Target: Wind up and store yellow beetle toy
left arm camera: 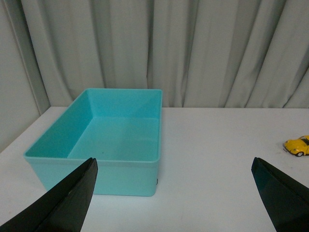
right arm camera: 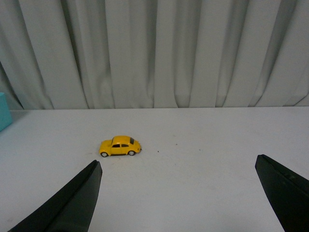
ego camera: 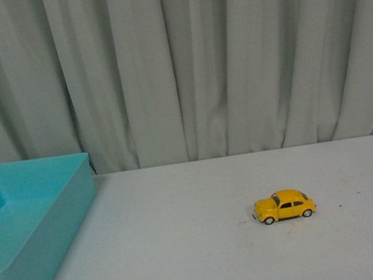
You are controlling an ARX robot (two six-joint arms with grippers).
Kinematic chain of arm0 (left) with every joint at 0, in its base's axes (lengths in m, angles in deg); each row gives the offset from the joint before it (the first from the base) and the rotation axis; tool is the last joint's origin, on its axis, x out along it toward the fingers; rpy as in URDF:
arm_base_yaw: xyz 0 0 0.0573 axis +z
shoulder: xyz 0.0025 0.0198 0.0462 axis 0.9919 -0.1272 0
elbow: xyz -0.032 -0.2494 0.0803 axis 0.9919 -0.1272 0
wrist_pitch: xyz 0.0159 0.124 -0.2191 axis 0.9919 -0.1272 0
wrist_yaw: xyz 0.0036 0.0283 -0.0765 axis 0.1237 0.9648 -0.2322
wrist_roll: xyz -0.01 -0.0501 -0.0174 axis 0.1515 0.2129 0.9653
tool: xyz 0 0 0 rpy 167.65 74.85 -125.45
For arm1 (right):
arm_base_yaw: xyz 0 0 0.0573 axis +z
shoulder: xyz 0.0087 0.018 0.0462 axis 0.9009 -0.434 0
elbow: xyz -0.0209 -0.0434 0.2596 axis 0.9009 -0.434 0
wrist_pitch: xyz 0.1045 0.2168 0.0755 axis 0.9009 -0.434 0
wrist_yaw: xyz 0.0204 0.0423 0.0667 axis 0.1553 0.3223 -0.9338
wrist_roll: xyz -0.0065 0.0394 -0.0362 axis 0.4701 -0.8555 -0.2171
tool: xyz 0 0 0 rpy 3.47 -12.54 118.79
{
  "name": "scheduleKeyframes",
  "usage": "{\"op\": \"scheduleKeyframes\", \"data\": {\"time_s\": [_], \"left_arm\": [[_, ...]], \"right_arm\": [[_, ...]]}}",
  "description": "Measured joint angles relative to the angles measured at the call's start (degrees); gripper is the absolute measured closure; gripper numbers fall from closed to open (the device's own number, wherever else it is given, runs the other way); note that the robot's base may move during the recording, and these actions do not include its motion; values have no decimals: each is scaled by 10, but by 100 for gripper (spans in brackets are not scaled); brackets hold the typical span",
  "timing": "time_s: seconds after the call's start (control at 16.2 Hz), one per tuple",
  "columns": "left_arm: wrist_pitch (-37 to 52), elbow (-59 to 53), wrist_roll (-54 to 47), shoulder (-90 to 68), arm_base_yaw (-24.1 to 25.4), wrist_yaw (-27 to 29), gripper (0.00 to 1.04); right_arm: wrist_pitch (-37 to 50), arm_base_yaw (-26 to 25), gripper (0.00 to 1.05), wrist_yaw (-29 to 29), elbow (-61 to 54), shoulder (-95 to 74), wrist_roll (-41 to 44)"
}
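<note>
Teal bin [left arm camera: 96, 179] apart from yellow beetle toy [left arm camera: 298, 145]; left hand [left arm camera: 173, 163] spread.

You are looking at a turquoise plastic bin [ego camera: 66, 230] that is standing on the left part of a white table [ego camera: 192, 267]. In the front view, the picture's edge is cutting off its left side. The bin is standing open at the top, so you are seeing its smooth floor and its rounded inner corners. Behind the far edge of the table a pale grey curtain [ego camera: 160, 66] is hanging in long vertical folds and is filling the whole background. A few tiny dark specks [right arm camera: 158, 151] are lying on the table's right part; they are too small to identify.
</note>
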Motion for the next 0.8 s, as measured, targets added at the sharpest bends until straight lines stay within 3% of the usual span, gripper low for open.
{"op": "scheduleKeyframes", "data": {"time_s": [0.8], "left_arm": [[-1, 0, 0, 0, 0, 0, 7]], "right_arm": [[-1, 0, 7, 0, 0, 0, 0]]}}
